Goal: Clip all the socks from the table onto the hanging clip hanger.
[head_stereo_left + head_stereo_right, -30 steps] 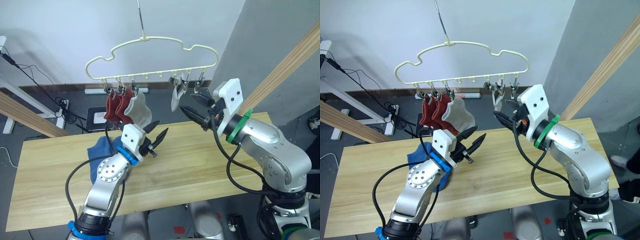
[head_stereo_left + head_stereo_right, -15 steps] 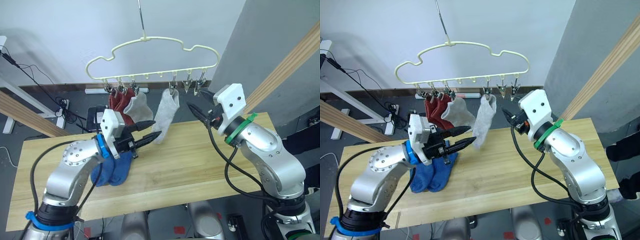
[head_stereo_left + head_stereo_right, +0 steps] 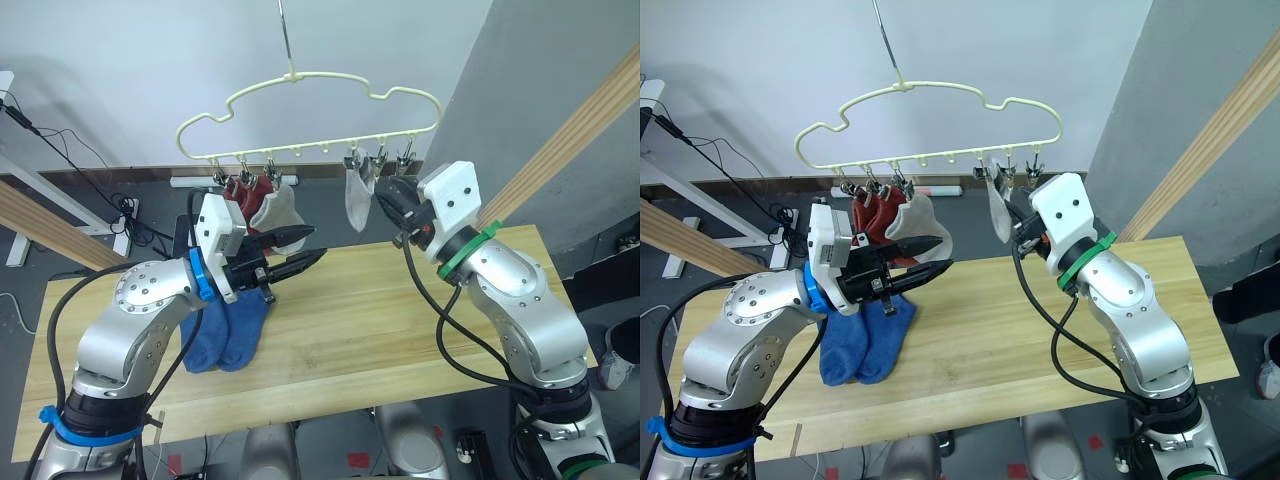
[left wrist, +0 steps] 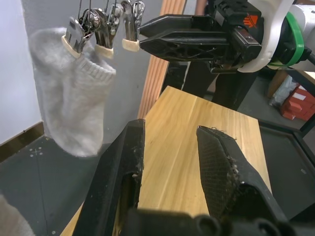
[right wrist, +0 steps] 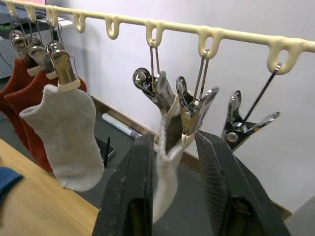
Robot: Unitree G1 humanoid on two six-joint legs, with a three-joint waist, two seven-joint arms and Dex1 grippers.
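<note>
Clip hanger [image 3: 310, 115] hangs in the upper centre of the frame; two brick red socks [image 3: 238, 192] and one grey sock [image 3: 276, 208] are clipped at its left, a second grey sock [image 3: 357, 200] right of centre. Right pincer [image 3: 388, 196] is up beside that sock, jaws narrowly apart just right of its hanging fabric, no firm grip visible. Left pincer [image 3: 296, 248] is part open, empty, above the tabletop [image 3: 400, 320]. Blue socks [image 3: 225, 330] lie at centre left. Judgement: confirm the clip bites the cuff fully before backing off; withdraw gently so the hanger doesn't swing
</note>
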